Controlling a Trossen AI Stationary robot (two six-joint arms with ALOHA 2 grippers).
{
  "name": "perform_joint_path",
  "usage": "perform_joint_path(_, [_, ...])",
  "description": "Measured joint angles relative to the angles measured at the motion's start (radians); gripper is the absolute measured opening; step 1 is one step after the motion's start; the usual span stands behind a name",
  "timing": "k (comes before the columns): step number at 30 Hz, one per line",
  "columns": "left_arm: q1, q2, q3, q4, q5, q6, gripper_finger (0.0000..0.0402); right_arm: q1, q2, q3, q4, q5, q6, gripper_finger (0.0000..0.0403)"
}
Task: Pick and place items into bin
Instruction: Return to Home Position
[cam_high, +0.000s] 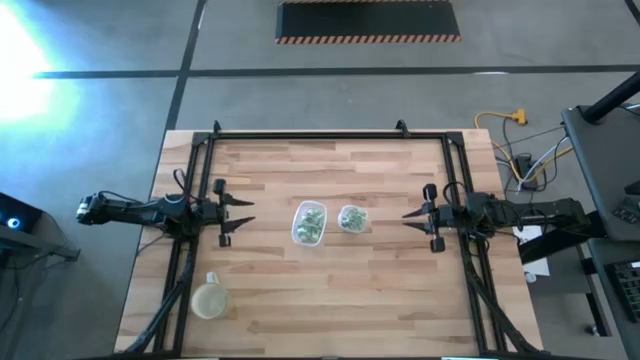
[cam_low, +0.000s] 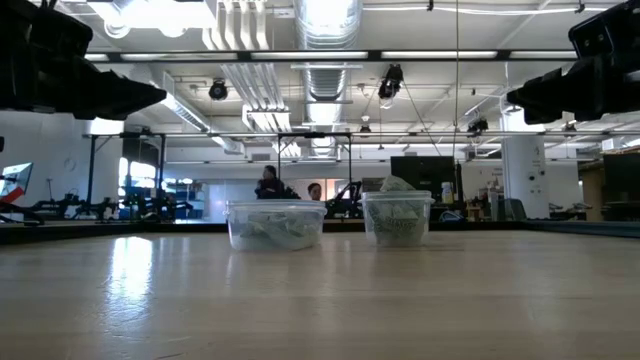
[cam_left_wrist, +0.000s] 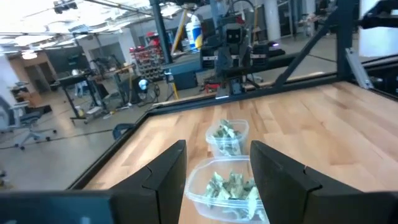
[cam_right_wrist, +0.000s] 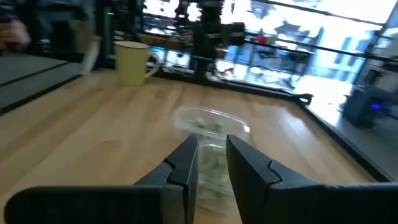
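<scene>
Two clear containers stand on their bases at the middle of the wooden table (cam_high: 330, 300): a larger one (cam_high: 308, 222) and a smaller one (cam_high: 352, 218), side by side. Both hold pale-green and white crinkly items (cam_left_wrist: 231, 185). My left gripper (cam_high: 243, 217) hovers level at the table's left, open, pointing at the larger container (cam_left_wrist: 227, 190), well short of it. My right gripper (cam_high: 408, 216) hovers level at the right, pointing at the smaller container (cam_right_wrist: 211, 124). Its fingers (cam_right_wrist: 186, 155) stand a little apart with nothing between them.
A pale yellow cup (cam_high: 208, 298) stands near the table's front left corner. A black frame (cam_high: 330, 136) runs along the far edge and down both sides. Bare wood lies between each gripper and the containers. People show in the room beyond the table (cam_low: 270, 182).
</scene>
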Motion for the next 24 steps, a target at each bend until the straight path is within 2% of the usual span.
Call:
perform_joint_path(6, [0.002, -0.031, -0.001, 0.003, -0.039, 0.000, 0.0162, -0.001, 0.002, 0.000, 0.019, 0.130, -0.003, 0.0072])
perform_joint_path(14, [0.035, -0.043, -0.001, 0.004, -0.061, 0.009, 0.0162, -0.006, 0.002, 0.000, 0.020, 0.141, -0.020, 0.0072])
perform_joint_path(21, [0.106, -0.043, -0.002, 0.004, -0.058, -0.001, 0.0162, -0.082, 0.002, 0.000, 0.020, 0.143, -0.002, 0.0072])
perform_joint_path(24, [0.117, -0.040, -0.002, 0.003, -0.054, -0.011, 0.0162, -0.106, 0.002, 0.000, 0.018, 0.111, 0.000, 0.0073])
